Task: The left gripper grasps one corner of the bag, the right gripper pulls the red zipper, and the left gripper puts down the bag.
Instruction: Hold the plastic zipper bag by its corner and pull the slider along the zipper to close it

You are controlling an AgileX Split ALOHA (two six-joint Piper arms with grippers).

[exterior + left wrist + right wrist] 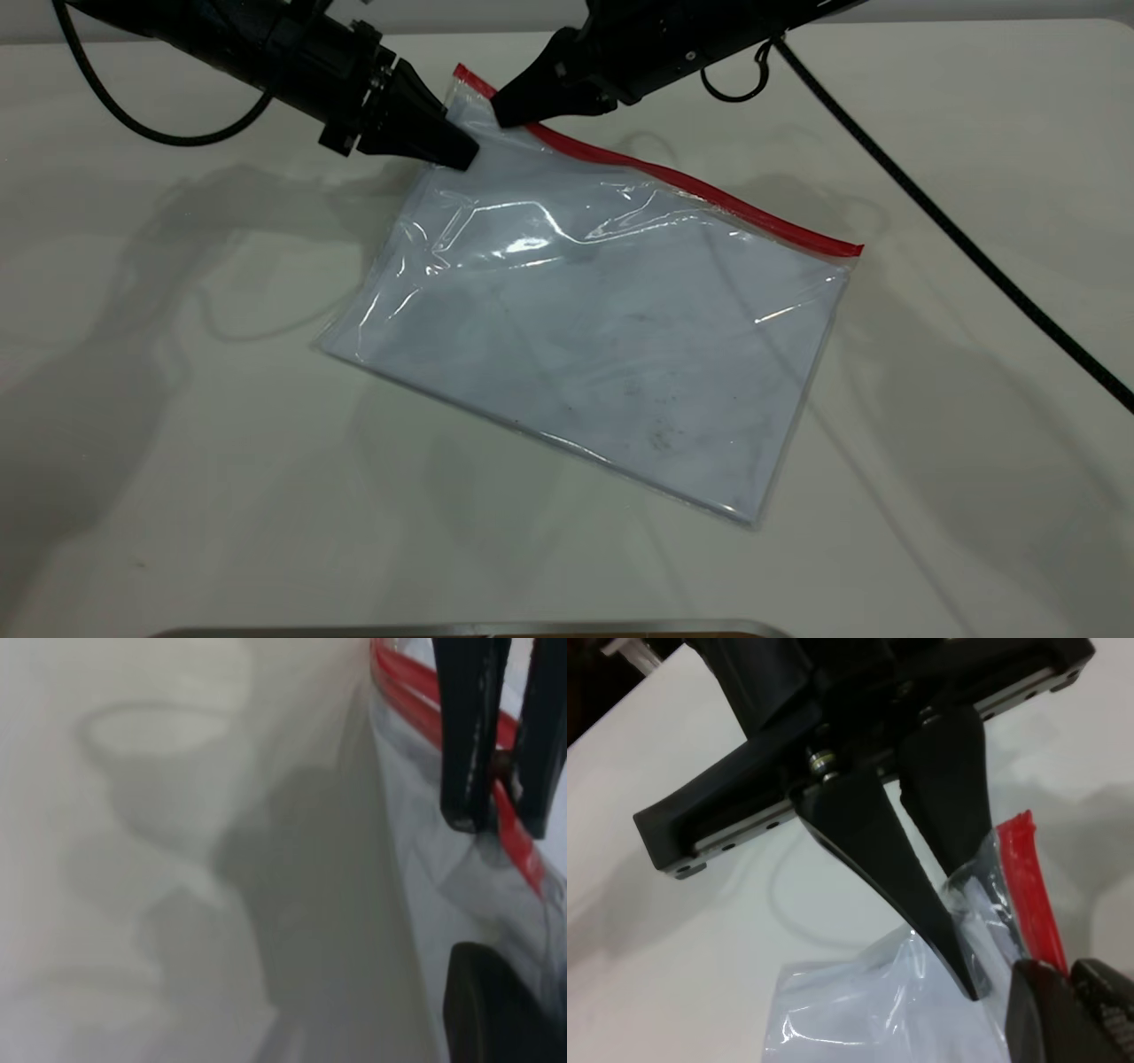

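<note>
The bag (602, 337) is a clear bluish pouch lying askew mid-table, with its far left corner (465, 84) lifted. The red zipper (691, 186) runs along its far edge. My left gripper (461, 158), cone-tipped, is shut on the plastic just below that corner. The right wrist view shows its fingers (908, 868) pinching the bag (859, 1010). My right gripper (507, 113), wedge-shaped, is closed on the red zipper next to the corner. The left wrist view shows its fingers (469, 735) astride the red strip (523, 846). The slider tab is hidden between them.
The right arm's black cable (957, 230) crosses the table toward the right edge. The left arm's cable (115, 115) loops at the far left. A metal edge (469, 629) lies along the near table edge. Bare table surrounds the bag.
</note>
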